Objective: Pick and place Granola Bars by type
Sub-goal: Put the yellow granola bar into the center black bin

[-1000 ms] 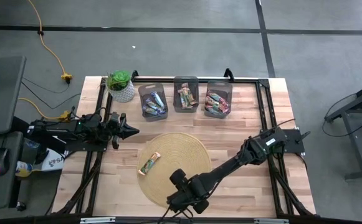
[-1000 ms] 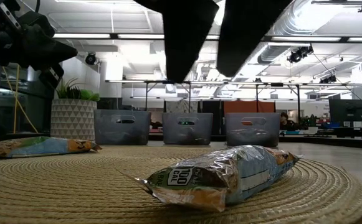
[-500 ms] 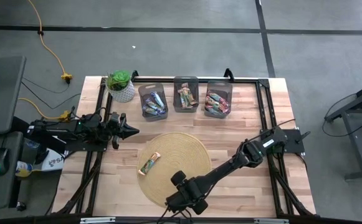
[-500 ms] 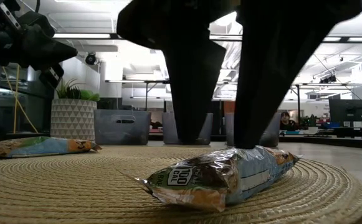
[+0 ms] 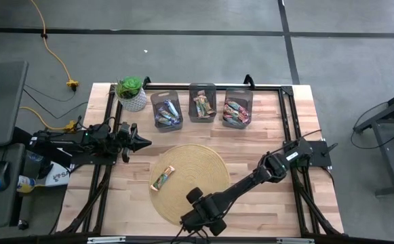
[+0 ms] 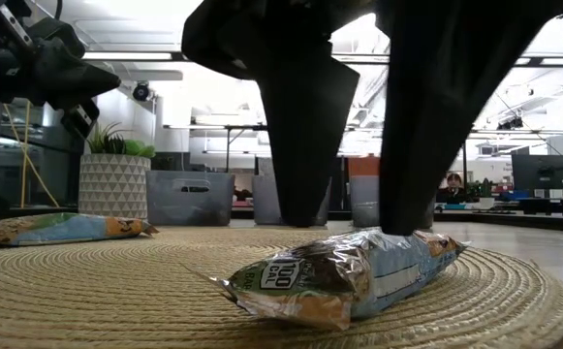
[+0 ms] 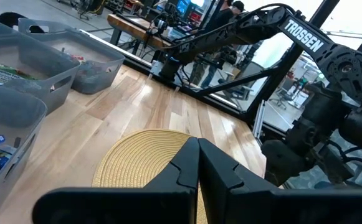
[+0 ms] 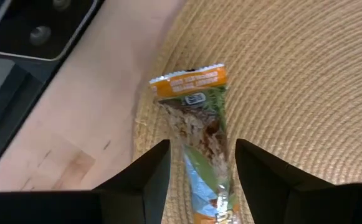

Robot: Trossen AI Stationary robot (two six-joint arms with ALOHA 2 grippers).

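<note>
Two granola bars lie flat on the round straw mat [image 5: 190, 183]. One tan-and-green bar [image 5: 163, 178] is on the mat's left part. A second bar [image 8: 196, 140], with an orange end, green and blue, lies by the mat's near edge [image 6: 344, 276]. My right gripper [image 8: 202, 148] is open right above this second bar, one finger on either side of it [image 6: 354, 228]. In the high view the arm hides that bar. My left gripper [image 5: 146, 142] is shut and waits above the table left of the mat [image 7: 198, 149]. My right gripper points down at the bar from above, with its fingers [image 8: 159, 165] across the bar's width near the middle of its length. The bar lies flat on the mat. I cannot tell whether the fingertips touch the wrapper.
Three grey bins [image 5: 166, 110] [image 5: 202, 103] [image 5: 237, 107] with sorted bars stand in a row at the far side. A potted plant [image 5: 131, 93] stands at the far left corner. Bare wood lies right of the mat. People show in the room beyond the table.
My right gripper has come down toward the bar at the mat's near edge; its open fingers now reach the bar's level on either side. Both bars have stayed where they were.
</note>
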